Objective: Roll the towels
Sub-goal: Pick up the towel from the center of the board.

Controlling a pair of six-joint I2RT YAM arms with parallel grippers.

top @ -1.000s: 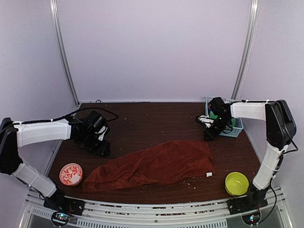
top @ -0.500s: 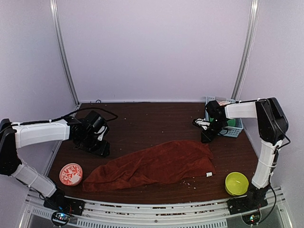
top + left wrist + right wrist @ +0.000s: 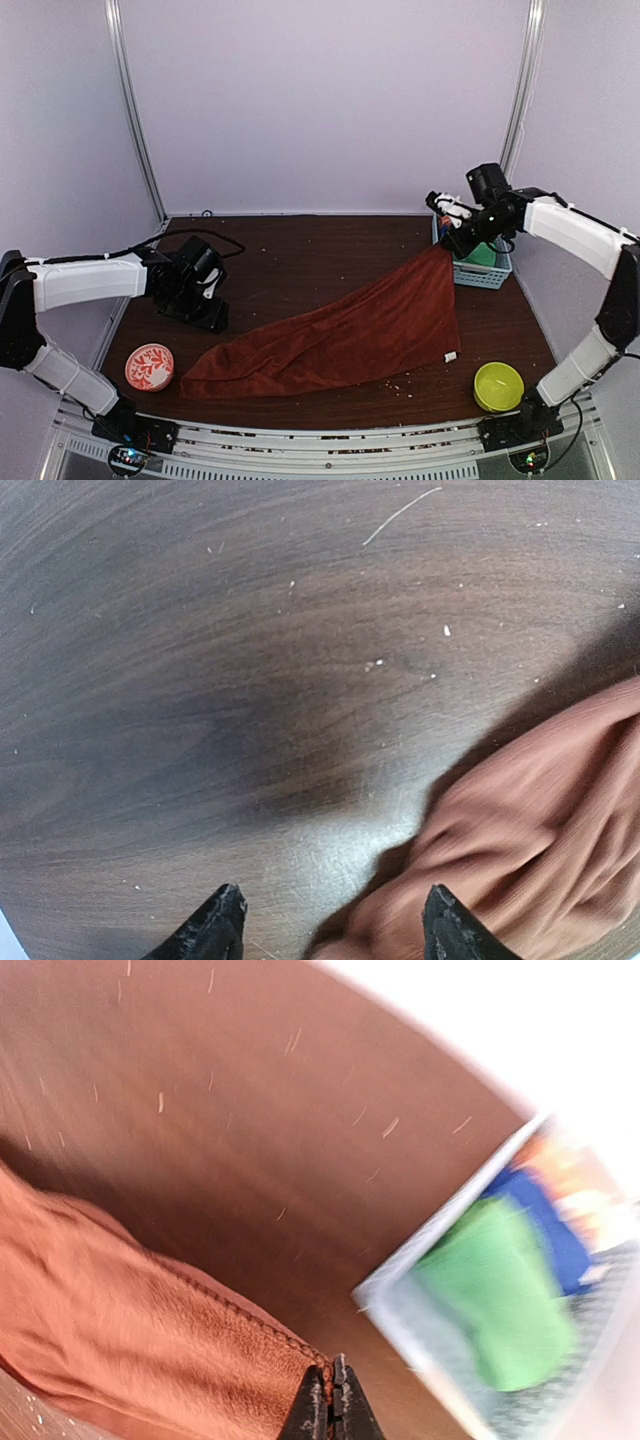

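The rust-red towel (image 3: pixel 350 335) lies stretched diagonally across the table, its right corner lifted off the surface. My right gripper (image 3: pixel 447 245) is shut on that hemmed corner (image 3: pixel 300 1355), held up beside the basket. In the right wrist view the right gripper (image 3: pixel 335 1400) shows its jaws pressed together over the seam. A green towel (image 3: pixel 500 1300) lies bundled in the basket (image 3: pixel 490 275). My left gripper (image 3: pixel 212 315) hovers low at the table's left, open. In its wrist view the left gripper (image 3: pixel 335 925) is empty, over bare wood, with the red towel's edge (image 3: pixel 540 820) under the right fingertip.
A pink patterned bowl (image 3: pixel 149 366) sits at the front left and a yellow-green bowl (image 3: pixel 498 385) at the front right. A small white tag is attached to the towel's right edge. The basket also holds something blue (image 3: pixel 545 1225).
My right gripper has shut on the red towel's corner and risen toward the back right, pulling the cloth taut and up. The left arm has hardly moved.
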